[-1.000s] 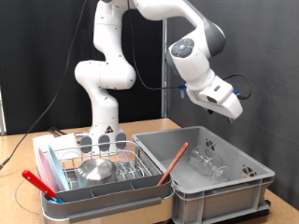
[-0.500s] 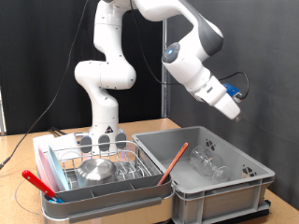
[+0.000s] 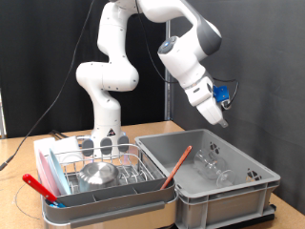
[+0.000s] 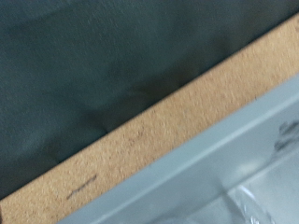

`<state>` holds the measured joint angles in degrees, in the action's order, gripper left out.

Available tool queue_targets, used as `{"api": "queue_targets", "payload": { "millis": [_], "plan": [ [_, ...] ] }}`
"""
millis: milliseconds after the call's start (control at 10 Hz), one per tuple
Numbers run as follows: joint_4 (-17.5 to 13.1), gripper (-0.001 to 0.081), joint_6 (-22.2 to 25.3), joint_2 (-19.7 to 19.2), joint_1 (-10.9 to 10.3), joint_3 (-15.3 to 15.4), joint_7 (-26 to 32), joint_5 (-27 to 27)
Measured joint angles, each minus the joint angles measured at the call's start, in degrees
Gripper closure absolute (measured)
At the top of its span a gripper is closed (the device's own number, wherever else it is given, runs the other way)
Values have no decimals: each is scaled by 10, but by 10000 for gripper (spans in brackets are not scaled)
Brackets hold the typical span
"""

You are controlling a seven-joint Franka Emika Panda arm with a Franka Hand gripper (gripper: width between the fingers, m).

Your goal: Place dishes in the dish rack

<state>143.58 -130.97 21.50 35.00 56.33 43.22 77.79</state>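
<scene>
The dish rack (image 3: 143,177), silver wire in a grey tray, sits at the exterior view's lower left. A shiny steel bowl (image 3: 96,173) lies upside down in it. Pale round pieces (image 3: 103,145) stand at the rack's back. Clear glass pieces (image 3: 214,172) lie in the large grey bin (image 3: 250,187); one shows blurred in the wrist view (image 4: 254,202). My gripper (image 3: 222,120) hangs in the air above the bin's far side, pointing down, with nothing seen in it. Its fingers do not show in the wrist view.
A thin orange-brown stick (image 3: 176,164) leans in the dish rack's utensil holder. A red utensil (image 3: 40,186) lies at the rack's left edge. The wrist view shows the bin's grey rim (image 4: 187,154), the brown tabletop (image 4: 140,135) and a dark curtain (image 4: 93,56).
The arm has swung: the gripper has turned, but has hardly changed its place or height over the bin. The dishes have not moved.
</scene>
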Motion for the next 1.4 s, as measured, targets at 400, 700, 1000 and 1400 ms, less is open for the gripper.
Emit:
{"api": "queue_targets", "payload": {
  "millis": [400, 700, 1000, 1400],
  "plan": [
    [4, 1, -114, 2, -3, 17, -92, 190],
    [19, 1, -94, 27, -3, 1, -240, 143],
    [14, 1, -146, 26, -1, 15, -405, 153],
    [13, 1, -175, 29, 33, 33, -679, 5]
  ]
}}
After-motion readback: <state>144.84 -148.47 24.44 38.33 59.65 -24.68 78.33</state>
